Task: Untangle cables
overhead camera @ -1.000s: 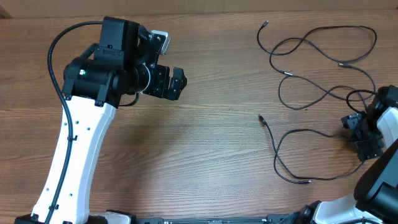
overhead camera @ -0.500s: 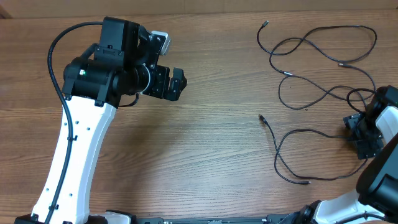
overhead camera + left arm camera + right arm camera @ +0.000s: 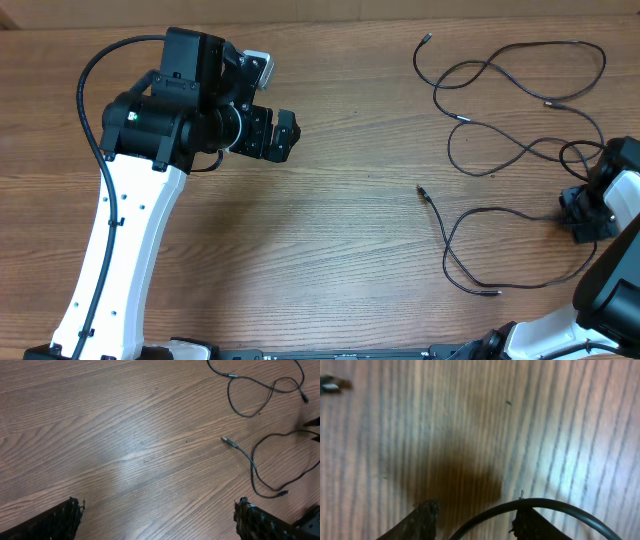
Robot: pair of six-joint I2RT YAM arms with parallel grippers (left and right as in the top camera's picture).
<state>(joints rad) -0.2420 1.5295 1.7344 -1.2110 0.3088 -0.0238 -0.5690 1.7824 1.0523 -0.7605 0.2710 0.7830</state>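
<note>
Black cables near right table edge, left gripper spread, right gripper astride one, pinch unclear

Light: even, fairly bright and warm over the table, falling from above.
Glare: a pale, soft sheen on the wood, left of centre in the left wrist view.
Shadows: faint and diffuse to the right of the left arm from overhead; a dark brown patch just beyond the right gripper.
Focus: the overhead view is crisp; the left gripper is soft at the near edge; the right wrist view is blurred throughout, with smeared grain and a soft-edged cable.
</note>
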